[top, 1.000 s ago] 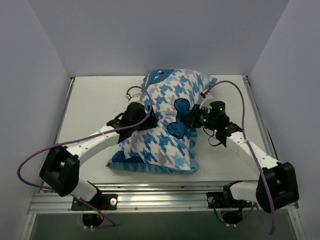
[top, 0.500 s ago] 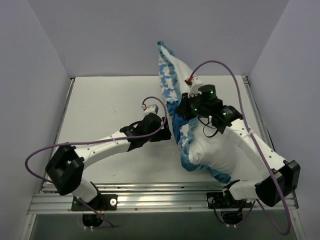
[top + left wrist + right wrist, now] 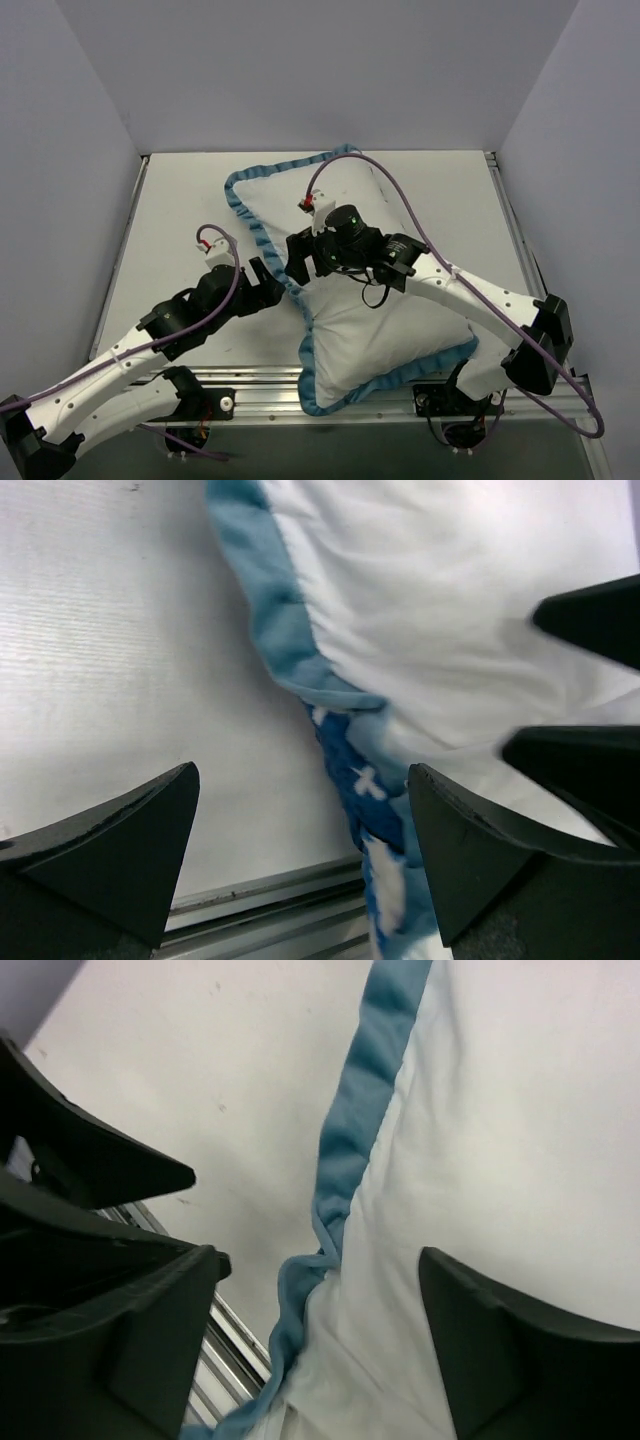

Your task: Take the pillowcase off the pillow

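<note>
White plump cloth seamed to the blue trim of the pillowcase (image 3: pixel 262 235) on the bench (image 3: pixel 180 200) suggests the pillow sits inside it, unseen, so removal looks undone; my right gripper (image 3: pixel 315 1260) and left gripper (image 3: pixel 300 770) both gape empty at the pillowcase's left edge.

text: none readable in any view | pillowcase (image 3: pixel 365 790): blue-and-white print, shapes only, no letters | surface (image 3: pixel 180 200): no legible marks | arms (image 3: pixel 470 290): no legible labels

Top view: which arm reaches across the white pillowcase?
The right arm: it crosses the white, blue-trimmed pillowcase to its left edge. The left arm is over the table beside it.
</note>
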